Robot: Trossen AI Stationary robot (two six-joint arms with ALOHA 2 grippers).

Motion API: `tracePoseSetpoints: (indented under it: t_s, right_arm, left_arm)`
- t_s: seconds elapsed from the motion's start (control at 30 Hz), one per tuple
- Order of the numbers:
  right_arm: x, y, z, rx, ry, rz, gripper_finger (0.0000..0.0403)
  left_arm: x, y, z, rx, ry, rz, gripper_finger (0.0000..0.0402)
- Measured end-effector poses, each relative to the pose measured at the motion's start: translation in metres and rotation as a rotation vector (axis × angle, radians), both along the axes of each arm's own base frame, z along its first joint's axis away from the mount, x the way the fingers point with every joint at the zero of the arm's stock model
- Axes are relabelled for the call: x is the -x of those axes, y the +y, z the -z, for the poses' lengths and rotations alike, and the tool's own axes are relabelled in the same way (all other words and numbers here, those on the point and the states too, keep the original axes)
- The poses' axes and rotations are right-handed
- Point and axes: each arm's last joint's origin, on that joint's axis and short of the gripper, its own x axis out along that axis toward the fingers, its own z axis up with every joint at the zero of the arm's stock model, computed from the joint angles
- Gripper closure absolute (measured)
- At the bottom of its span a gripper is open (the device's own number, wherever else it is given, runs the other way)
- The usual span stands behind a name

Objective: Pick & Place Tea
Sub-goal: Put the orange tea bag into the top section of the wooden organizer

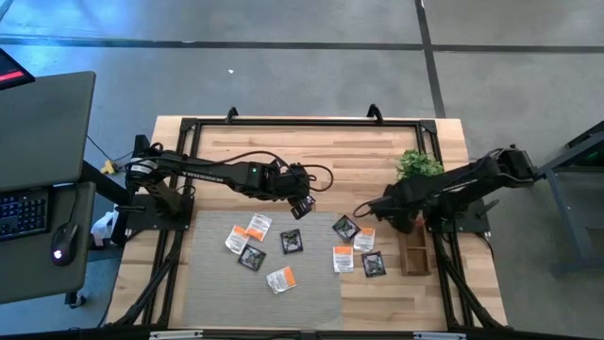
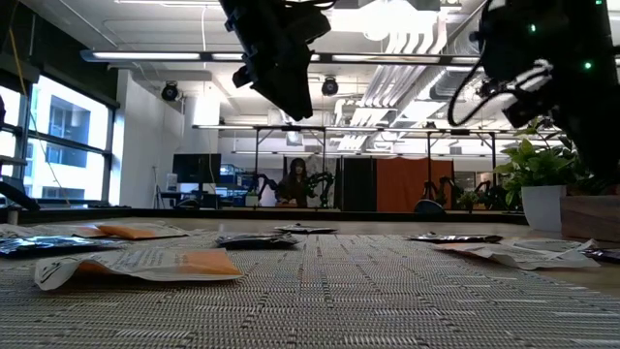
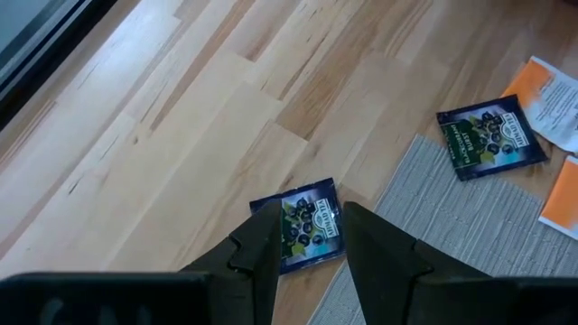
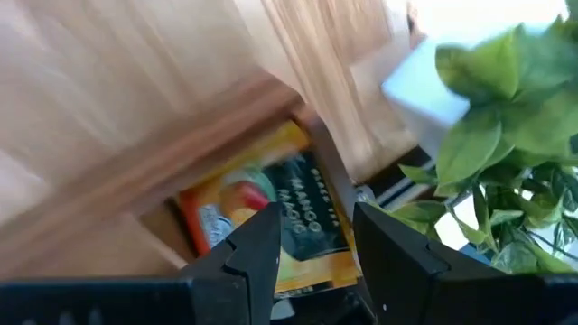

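Note:
Several tea sachets, black ones and white-and-orange ones, lie flat on the grey mat (image 1: 217, 283). One black sachet (image 3: 302, 233) lies on the bare wood just past the mat's far edge. My left gripper (image 1: 300, 198) hangs open high above it, and its fingers (image 3: 262, 248) frame the sachet without touching. My right gripper (image 4: 316, 217) is open above the far end of the narrow wooden tray (image 1: 413, 253). A yellow-orange sachet (image 4: 271, 226) lies in the tray between its fingers, apart from them as far as the blur shows.
A small green potted plant (image 1: 418, 165) stands just beyond the tray, close to my right gripper. More sachets (image 1: 345, 227) sit at the mat's right edge, between the two arms. A desk with a keyboard and a mouse (image 1: 61, 241) stands left of the table.

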Motion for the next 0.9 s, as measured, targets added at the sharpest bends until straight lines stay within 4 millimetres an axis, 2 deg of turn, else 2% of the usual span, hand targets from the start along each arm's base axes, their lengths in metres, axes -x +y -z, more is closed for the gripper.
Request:
tracePoseSetpoints:
  t_s: [0.13,0.33,0.43,0.63,0.8,0.9]
  right_arm:
    - [0.003,-0.004,0.010,0.000,-0.001,0.016,0.0265]
    - [0.002,-0.003,0.011,-0.010,-0.008,0.002,0.0273]
    - [0.002,-0.003,0.011,-0.013,-0.005,0.003,0.0300]
    - [0.003,-0.003,0.011,-0.032,-0.001,0.011,0.0392]
    - [0.004,-0.001,0.009,-0.044,0.009,0.038,0.0385]
    - [0.005,-0.002,0.000,-0.008,0.040,0.074,0.0398]
  left_arm:
    - [0.000,0.000,0.000,0.000,0.000,0.000,0.0284]
    - [0.000,0.000,0.000,0.000,0.000,0.000,0.0284]
    - [0.000,0.000,0.000,0.000,0.000,0.000,0.0284]
    - [0.000,0.000,0.000,0.000,0.000,0.000,0.0284]
    - [0.000,0.000,0.000,0.000,0.000,0.000,0.0284]
    - [0.000,0.000,0.000,0.000,0.000,0.000,0.0284]
